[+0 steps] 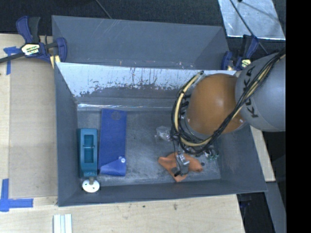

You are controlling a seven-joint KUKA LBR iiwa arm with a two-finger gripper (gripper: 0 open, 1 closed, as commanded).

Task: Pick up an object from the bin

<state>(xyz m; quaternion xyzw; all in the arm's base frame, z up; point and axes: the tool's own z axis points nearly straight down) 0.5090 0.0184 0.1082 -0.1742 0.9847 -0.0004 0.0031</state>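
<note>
Bin (146, 42) of grey metal, with five loose things on its floor, one of each kind. At the far left lies a teal oblong block (88, 152), and just near of its near end is a small white round piece (90, 185). Beside the block on its right lies a flat blue sheet (113, 142) (its near end curls up a little). Toward the middle sits a small pale scrap (163, 134), too small to make out. Right of that, close to the near wall, lies a crumpled orange thing (168, 163). The gripper (182, 165) is down on top of it, the orange showing on both sides. I cannot tell whether the gripper is open or closed.
</note>
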